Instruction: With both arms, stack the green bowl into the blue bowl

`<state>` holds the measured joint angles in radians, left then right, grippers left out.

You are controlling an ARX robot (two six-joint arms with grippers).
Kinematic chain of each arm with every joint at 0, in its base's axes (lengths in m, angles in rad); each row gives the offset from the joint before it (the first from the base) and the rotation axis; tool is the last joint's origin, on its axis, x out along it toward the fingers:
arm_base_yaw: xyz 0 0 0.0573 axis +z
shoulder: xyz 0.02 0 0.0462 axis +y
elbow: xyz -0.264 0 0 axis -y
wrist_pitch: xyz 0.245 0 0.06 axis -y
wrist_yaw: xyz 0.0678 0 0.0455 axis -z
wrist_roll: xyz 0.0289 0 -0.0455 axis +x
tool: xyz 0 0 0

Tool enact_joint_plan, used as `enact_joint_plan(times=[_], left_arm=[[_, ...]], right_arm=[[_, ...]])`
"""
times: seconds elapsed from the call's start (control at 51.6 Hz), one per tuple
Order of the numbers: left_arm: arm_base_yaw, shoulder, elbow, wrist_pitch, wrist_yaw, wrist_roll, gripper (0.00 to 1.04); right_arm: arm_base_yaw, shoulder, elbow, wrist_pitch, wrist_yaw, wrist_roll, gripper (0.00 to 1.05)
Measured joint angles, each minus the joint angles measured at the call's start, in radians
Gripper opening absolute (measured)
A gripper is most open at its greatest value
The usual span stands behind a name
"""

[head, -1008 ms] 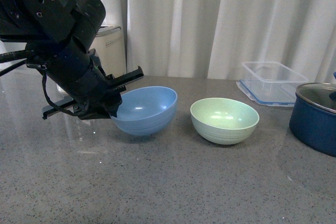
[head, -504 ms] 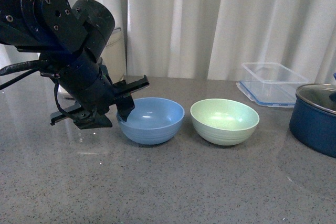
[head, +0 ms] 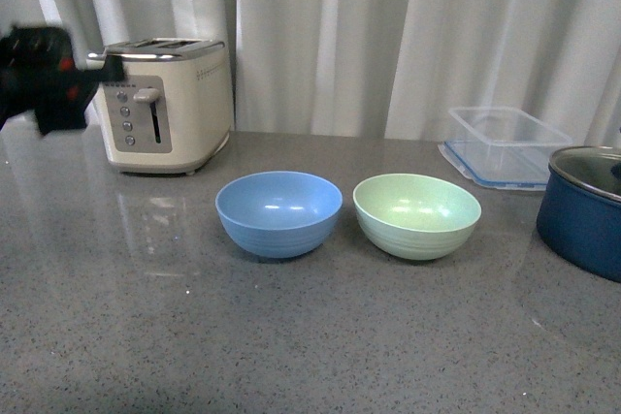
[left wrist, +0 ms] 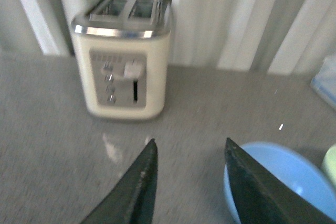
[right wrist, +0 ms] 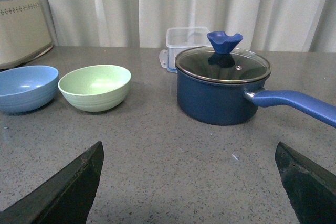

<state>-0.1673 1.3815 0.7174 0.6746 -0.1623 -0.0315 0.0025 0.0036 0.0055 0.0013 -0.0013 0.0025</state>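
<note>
The blue bowl [head: 278, 212] stands upright on the grey counter, left of the green bowl [head: 416, 214]; the two stand close side by side, apart. The left arm [head: 44, 77] is a blurred black shape at the far left, well away from both bowls. In the left wrist view the left gripper [left wrist: 190, 148] is open and empty above the counter, with the blue bowl [left wrist: 283, 179] beside one finger. The right gripper [right wrist: 189, 153] is wide open and empty over bare counter; its view shows the blue bowl [right wrist: 25, 87] and green bowl [right wrist: 95, 87] further off.
A cream toaster [head: 167, 104] stands at the back left. A clear plastic container [head: 506, 146] sits at the back right. A navy pot with glass lid [head: 586, 208] is at the right edge, its long handle [right wrist: 294, 104] sticking out sideways.
The left arm has let go of the blue bowl, which now rests flat, and has swung far left and up, uncovering the toaster. The green bowl has not moved.
</note>
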Motion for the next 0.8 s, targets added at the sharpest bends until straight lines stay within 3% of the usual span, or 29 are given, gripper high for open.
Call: enact_joint_plan(times=[0.175, 0.601, 0.679, 0.795], left_arm=[[0.039, -0.11, -0.208, 0.074, 0.036, 0.013, 0.04], [0.097, -0.338, -0.475, 0.116, 0.091, 0.023, 0.04], [0.137, -0.38, -0.507, 0.111, 0.151, 0.024, 0.04], [0.162, -0.444, -0.553, 0.091, 0.158, 0.024, 0.04]], right_arm=[[0.0, 0.0, 0.0, 0.0, 0.0, 0.0, 0.95], [0.0, 0.0, 0.0, 0.0, 0.0, 0.0, 0.95], [0.0, 0.0, 0.0, 0.0, 0.0, 0.0, 0.95], [0.0, 0.0, 0.0, 0.0, 0.0, 0.0, 0.95]])
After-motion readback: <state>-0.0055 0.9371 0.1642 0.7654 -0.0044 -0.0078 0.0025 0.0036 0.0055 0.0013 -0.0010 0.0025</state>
